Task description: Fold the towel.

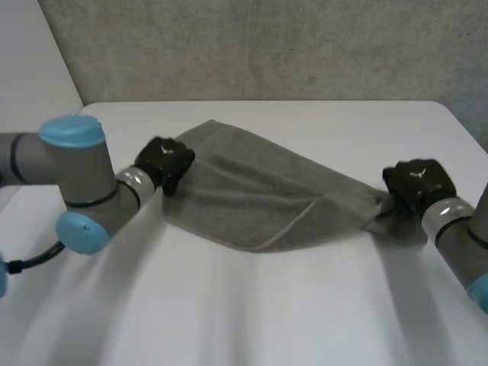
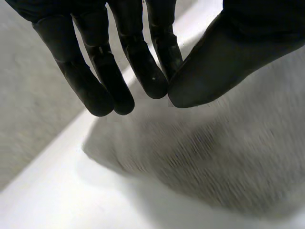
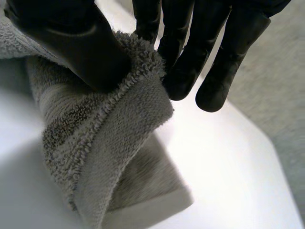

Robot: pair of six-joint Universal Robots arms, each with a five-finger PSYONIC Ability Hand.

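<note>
- The towel (image 1: 267, 191) lies across the middle of the table (image 1: 252, 313), strung out between my two arms. One long border is turned over onto itself along the near side.
- The right robot hand (image 1: 415, 183) is clamped on the towel's right end. The right wrist view shows the cloth pinched tight, bunched and raised, with more layers lying under it.
- The left robot hand (image 1: 164, 162) sits at the towel's far left corner, over the cloth. I cannot tell whether it has hold of it.
- My read is that I'm mid-fold: the ends are taken up and the next halving is not yet made.
- Next I'd want the left hold confirmed, since an unheld end would drag.
- Then I'd carry the right end over to meet the left, keeping the edges level so the bunching doesn't set a crooked crease.
</note>
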